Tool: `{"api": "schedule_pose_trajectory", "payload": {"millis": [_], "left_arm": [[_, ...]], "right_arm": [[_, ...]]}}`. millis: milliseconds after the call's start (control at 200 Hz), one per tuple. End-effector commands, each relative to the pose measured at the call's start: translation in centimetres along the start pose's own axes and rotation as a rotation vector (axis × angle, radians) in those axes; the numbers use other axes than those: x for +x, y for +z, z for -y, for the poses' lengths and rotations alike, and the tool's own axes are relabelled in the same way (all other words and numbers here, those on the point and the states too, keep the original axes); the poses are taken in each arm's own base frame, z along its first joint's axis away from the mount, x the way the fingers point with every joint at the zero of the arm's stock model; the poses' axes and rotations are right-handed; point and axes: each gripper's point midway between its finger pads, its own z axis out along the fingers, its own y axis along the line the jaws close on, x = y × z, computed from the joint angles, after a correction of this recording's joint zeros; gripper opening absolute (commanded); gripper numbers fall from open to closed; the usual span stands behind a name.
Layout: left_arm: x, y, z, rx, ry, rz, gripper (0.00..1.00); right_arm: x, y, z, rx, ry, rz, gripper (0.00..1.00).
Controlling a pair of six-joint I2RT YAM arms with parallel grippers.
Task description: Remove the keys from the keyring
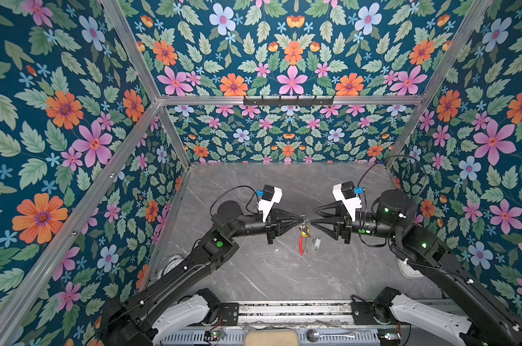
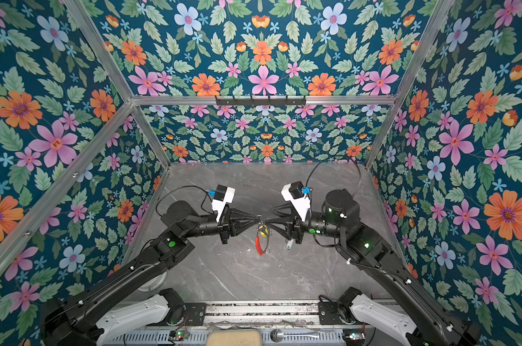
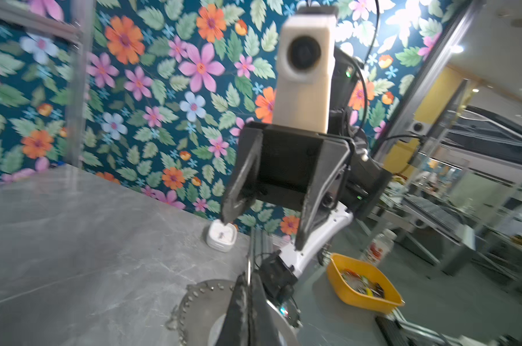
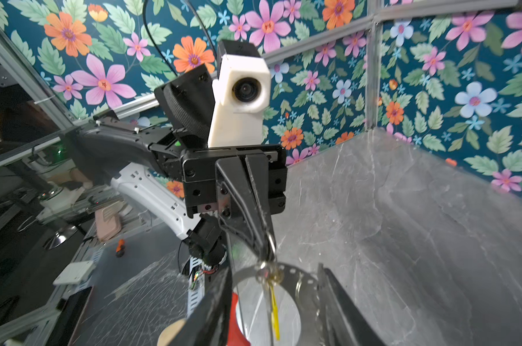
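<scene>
Hanging keyring (image 1: 301, 246), seemingly edge-on, vertical.

Top pair: high at the near side, tilting down toward back wall (image 1: 289, 134), far off, near-identical | left wrist: close in, staring at right gripper (image 3: 262, 233) | right wrist: close, staring at left gripper (image 4: 267, 254) | shared by all: keyring (image 1: 301, 245) over table (image 1: 253, 269)

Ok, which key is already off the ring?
The white-tagged key, lying alone on the table; the yellow-tagged key hangs on the lifted keyring.

No legible writing (bottle (image 3: 378, 247) label too blurred).
</scene>
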Motion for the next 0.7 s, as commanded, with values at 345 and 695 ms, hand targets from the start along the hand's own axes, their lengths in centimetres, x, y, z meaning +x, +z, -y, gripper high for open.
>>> {"api": "schedule_pose_trajectory", "payload": {"millis": [345, 695], "left_arm": [[-5.2, -2.3, 0.3, -0.081, 0.209, 0.377, 0.00], [-5.5, -2.2, 1.1, -0.029, 0.219, 0.401, 0.00]], "right_arm": [[-1.8, 0.0, 1.3, 0.045, 0.041, 0.211, 0.52], [-1.1, 0.7, 1.3, 0.024, 0.053, 0.186, 0.53]]}}
